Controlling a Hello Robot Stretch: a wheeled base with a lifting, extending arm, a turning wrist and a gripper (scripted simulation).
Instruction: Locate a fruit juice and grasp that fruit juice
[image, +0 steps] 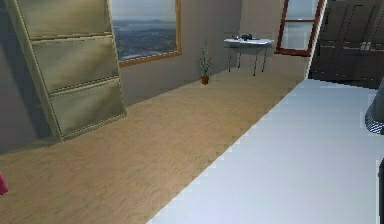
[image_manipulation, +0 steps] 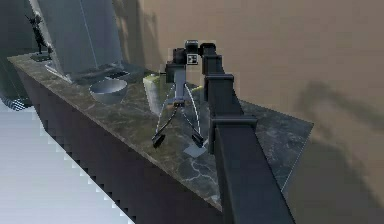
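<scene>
In the arm side view, the dark arm (image_manipulation: 235, 140) rises from the bottom edge over a dark marble counter (image_manipulation: 100, 115). My gripper (image_manipulation: 181, 141) hangs from its far end, its thin fingers (image_manipulation: 166, 122) pointing down at the countertop. A pale upright container (image_manipulation: 152, 93), possibly the juice, stands on the counter just left of the gripper body. A faint glassy shape (image_manipulation: 197, 128) lies on the counter among the fingers. I cannot tell whether the gripper holds anything.
A grey bowl (image_manipulation: 108, 88), a grey slanted appliance (image_manipulation: 72, 40) and a dark statuette (image_manipulation: 40, 40) stand farther left on the counter. The forward view has a white surface (image: 290, 160), wood floor (image: 150, 140), a tan drawer cabinet (image: 70, 65), a potted plant (image: 205, 68) and a white table (image: 248, 44).
</scene>
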